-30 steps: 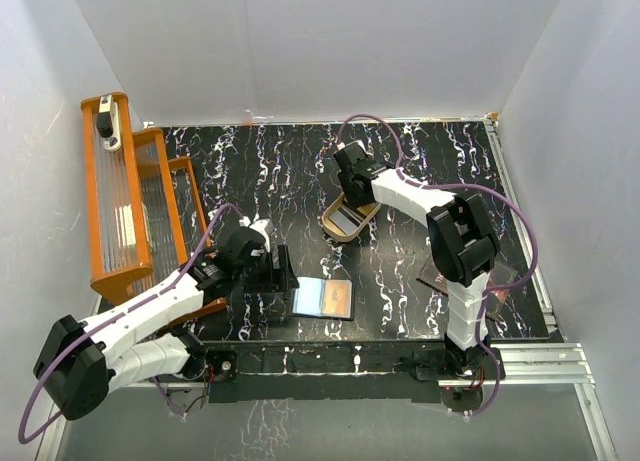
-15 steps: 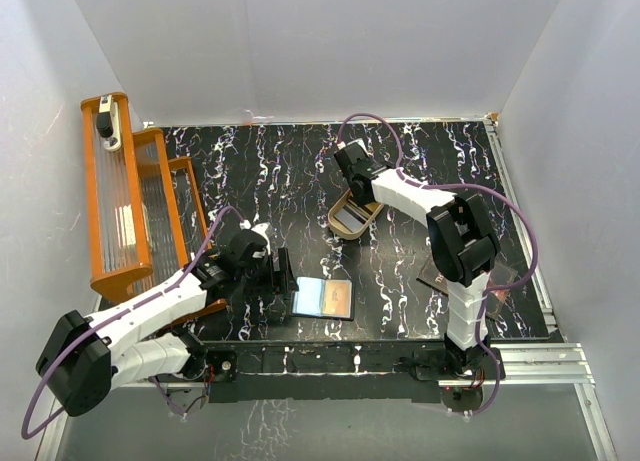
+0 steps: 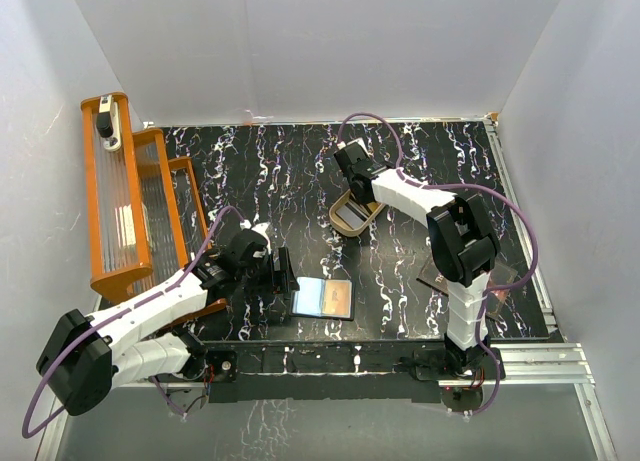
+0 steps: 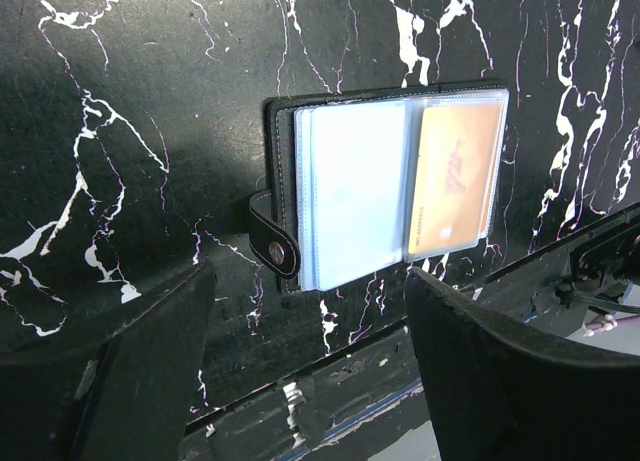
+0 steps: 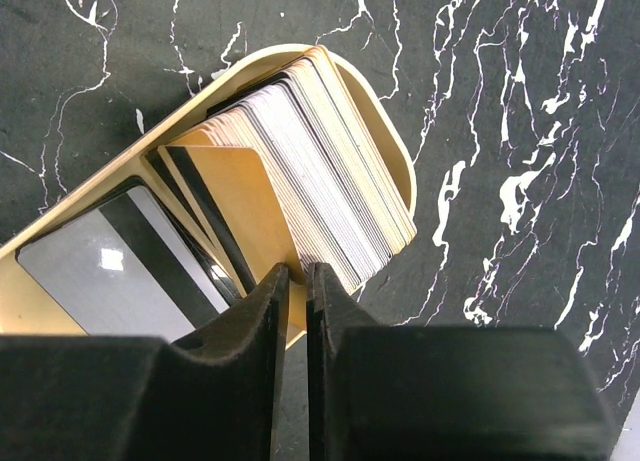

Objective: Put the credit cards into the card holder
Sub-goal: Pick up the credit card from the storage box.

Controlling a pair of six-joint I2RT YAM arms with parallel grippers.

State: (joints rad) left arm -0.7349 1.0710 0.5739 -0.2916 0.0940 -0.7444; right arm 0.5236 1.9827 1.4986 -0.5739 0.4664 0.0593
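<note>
Table: black marble-patterned top (image 3: pixel 430 171), with both arm bases along its near edge.
Card holder: the black card holder (image 3: pixel 323 298) lies open and flat close to the near edge, a little left of the middle.
Holder detail, left wrist view only: clear sleeves (image 4: pixel 350 191) show pale blue-grey on the left page. A gold-orange card (image 4: pixel 455 176) sits in the right page. A snap strap (image 4: pixel 272 243) juts from the holder's left side.
Left gripper: the left gripper (image 3: pixel 280 278) stands just left of the holder. Its jaws are spread wide and carry nothing, and the holder shows in the gap between them.
Tray: a tan oval tray (image 5: pixel 20 306) rests near the middle of the table, toward the far edge. The top view shows it partly hidden under the right arm.
Credit cards, right wrist view only: a stack of cards (image 5: pixel 320 161) stands on edge and leans inside the tray. A grey card with a black stripe (image 5: pixel 100 271) lies flat beside it.
Right gripper: the right gripper (image 5: pixel 298 276) is drawn down to a thin slit. The lower corner of the stack's orange front card (image 5: pixel 235 206) runs in between the fingertips.
Rack: an orange rack (image 3: pixel 125 211) stands along the left edge, seen in the top view alone.
</note>
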